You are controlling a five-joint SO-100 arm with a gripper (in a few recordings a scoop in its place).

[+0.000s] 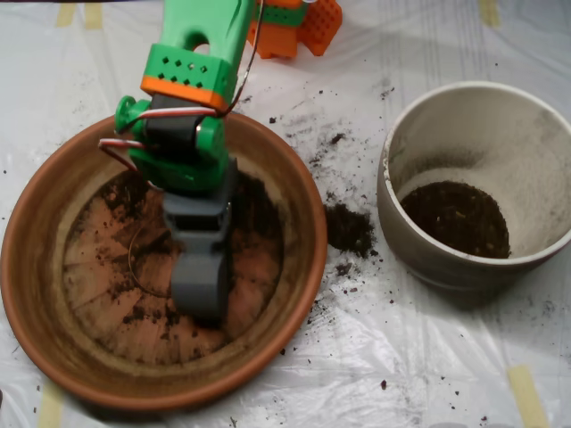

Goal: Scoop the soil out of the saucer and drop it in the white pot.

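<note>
Hand (pixel 200 283) inside saucer (pixel 36 294); soil (pixel 457 217) in white pot (pixel 535 152).

The arm (pixel 198 53) is bright green plastic with an orange band and rows of small holes. Red and white cables (pixel 134 143) loop past a black motor. Its scoop (pixel 201 259) is plain grey.

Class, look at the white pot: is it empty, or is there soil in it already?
Not empty. The white pot stands upright with a dark patch of soil covering its bottom; its pale inner walls above stay bare, so it is far from full.

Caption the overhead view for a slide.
Grey clamshell scoop inside the terracotta saucer; dark soil in the off-white pot.
</note>
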